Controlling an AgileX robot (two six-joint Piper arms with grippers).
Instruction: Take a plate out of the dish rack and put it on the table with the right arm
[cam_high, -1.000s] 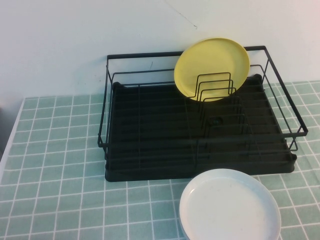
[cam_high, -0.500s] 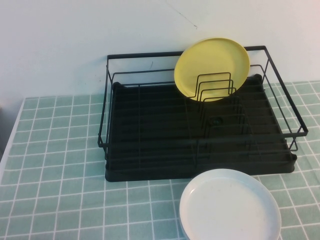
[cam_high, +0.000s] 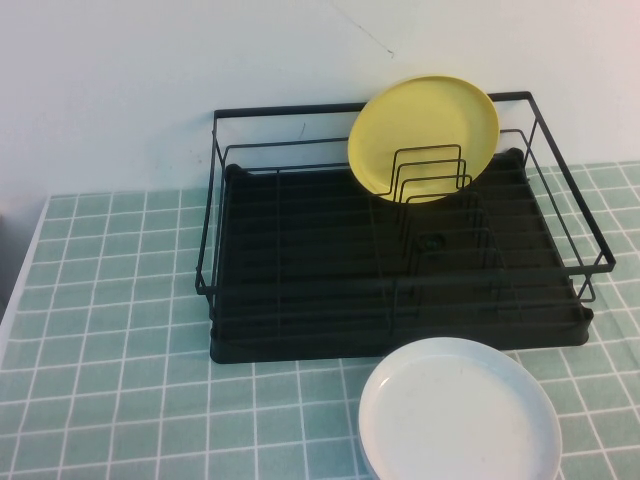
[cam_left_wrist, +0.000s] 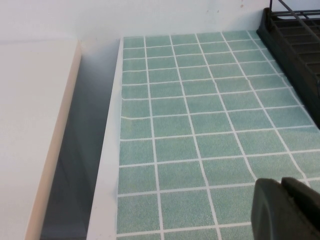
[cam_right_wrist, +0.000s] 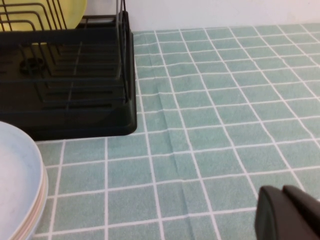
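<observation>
The white plate (cam_high: 460, 415) lies flat on the green tiled table (cam_high: 110, 330), just in front of the black dish rack (cam_high: 300, 250). In the right wrist view its edge (cam_right_wrist: 17, 175) sits on top of another plate rim. My right gripper (cam_right_wrist: 283, 190) is shut and empty, high over bare tiles to the right of the plate and apart from it. My left gripper (cam_left_wrist: 281, 181) is shut and empty over tiles near the table's left edge. Neither arm shows in the high view.
A yellow plate (cam_high: 425, 125) stands upright in the rack's wire dividers at the back right. The rack's corner shows in the left wrist view (cam_left_wrist: 295, 40). The table's left edge (cam_left_wrist: 111, 150) drops to a gap beside a pale counter (cam_left_wrist: 30, 125). A white wall stands behind.
</observation>
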